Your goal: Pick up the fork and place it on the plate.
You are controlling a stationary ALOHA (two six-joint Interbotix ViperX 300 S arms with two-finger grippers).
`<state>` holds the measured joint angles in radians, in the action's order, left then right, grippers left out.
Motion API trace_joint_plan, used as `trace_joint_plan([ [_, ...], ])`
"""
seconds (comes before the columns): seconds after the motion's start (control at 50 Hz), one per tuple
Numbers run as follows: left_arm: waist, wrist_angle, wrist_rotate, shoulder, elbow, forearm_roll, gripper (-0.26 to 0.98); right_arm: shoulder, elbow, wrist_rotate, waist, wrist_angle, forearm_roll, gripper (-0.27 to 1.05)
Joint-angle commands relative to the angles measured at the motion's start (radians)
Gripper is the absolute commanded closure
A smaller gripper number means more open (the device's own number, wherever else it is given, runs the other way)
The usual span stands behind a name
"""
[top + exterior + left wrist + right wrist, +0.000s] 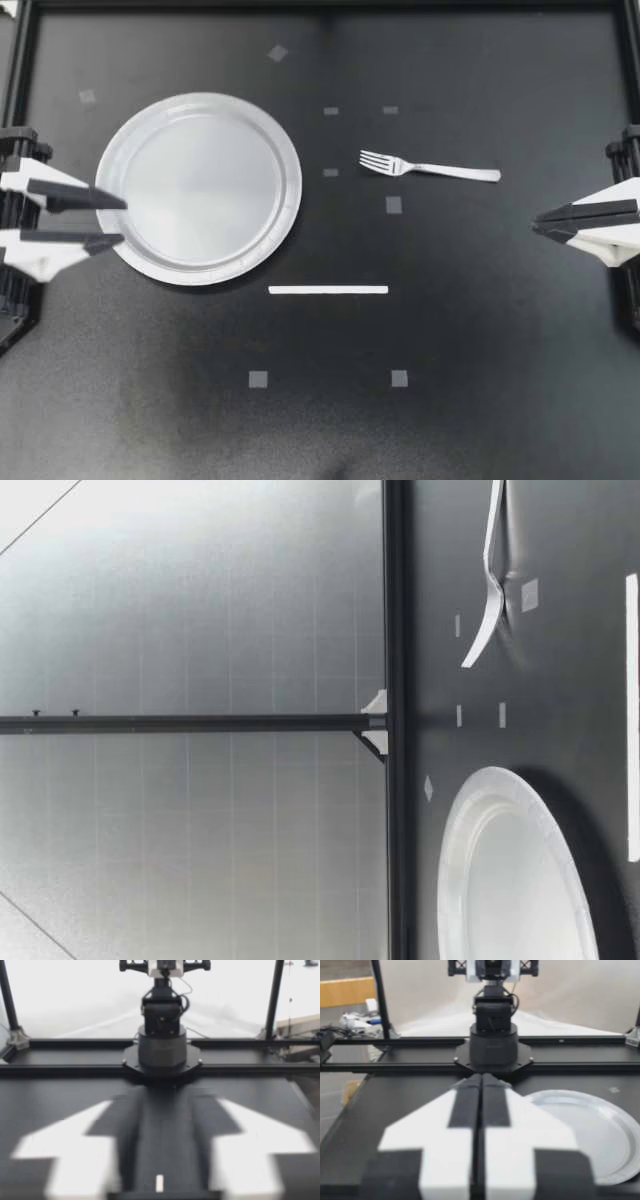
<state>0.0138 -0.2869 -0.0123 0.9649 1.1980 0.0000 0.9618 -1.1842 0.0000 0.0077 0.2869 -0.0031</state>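
A silver fork [430, 167] lies flat on the black table right of centre, tines toward a silver paper plate [200, 190] at the left. My left gripper [122, 221] hovers high above the plate's left rim, open, with nothing between its fingers. At the table's right edge is my right gripper [537, 222], shut and empty, well apart from the fork's handle. The low view shows the fork [490, 590] and the plate [510, 880], but no gripper. The right wrist view has the shut gripper [481, 1076] with the plate [590, 1130] ahead of it. The left wrist view shows the parted gripper [165, 1095].
A white tape strip [328, 290] lies on the table in front of the plate and fork. Small grey tape squares [393, 205] dot the surface. Black frame rails border the table, and each wrist view faces the other arm's base [162, 1050].
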Motion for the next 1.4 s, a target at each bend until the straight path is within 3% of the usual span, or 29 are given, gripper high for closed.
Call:
trace_joint_plan([
  [0.0, -0.002, -0.011, -0.014, 0.008, 0.0, -0.026, 0.64, 0.003, 0.011, 0.002, -0.008, 0.011, 0.0, 0.77],
  [0.06, -0.002, -0.006, -0.038, 0.012, 0.0, -0.078, 0.73, 0.015, 0.009, 0.009, -0.015, 0.009, 0.005, 0.77],
  [0.16, -0.002, 0.081, -0.048, -0.003, -0.031, -0.156, 0.76, 0.023, 0.051, 0.029, -0.044, -0.075, 0.017, 0.77],
  [0.32, -0.015, 0.408, -0.038, -0.098, -0.155, -0.153, 0.76, -0.067, 0.229, 0.049, -0.167, -0.462, 0.018, 0.77],
  [0.38, -0.015, 0.431, -0.035, -0.143, -0.183, -0.152, 0.75, -0.123, 0.279, 0.057, -0.215, -0.563, 0.017, 0.77],
  [0.54, -0.015, 0.33, -0.037, -0.265, -0.193, -0.153, 0.75, -0.324, 0.373, 0.044, -0.298, -0.709, 0.014, 0.65],
  [0.68, -0.015, 0.222, -0.035, -0.342, -0.178, -0.153, 0.68, -0.54, 0.448, 0.003, -0.313, -0.761, -0.012, 0.32],
  [0.76, -0.015, 0.184, -0.035, -0.36, -0.161, -0.153, 0.55, -0.678, 0.485, -0.04, -0.337, -0.792, -0.017, 0.14],
  [1.0, 0.018, 0.031, -0.037, -0.368, -0.1, -0.153, 0.01, -0.927, 0.558, -0.149, -0.414, -0.902, -0.017, 0.25],
  [1.2, 0.092, -0.048, -0.034, -0.413, -0.098, -0.152, 0.06, -0.999, 0.606, -0.144, -0.468, -0.9, -0.014, 0.25],
  [1.38, 0.127, -0.069, -0.034, -0.468, -0.112, -0.152, 0.07, -1.051, 0.623, -0.149, -0.471, -0.9, -0.015, 0.25],
])
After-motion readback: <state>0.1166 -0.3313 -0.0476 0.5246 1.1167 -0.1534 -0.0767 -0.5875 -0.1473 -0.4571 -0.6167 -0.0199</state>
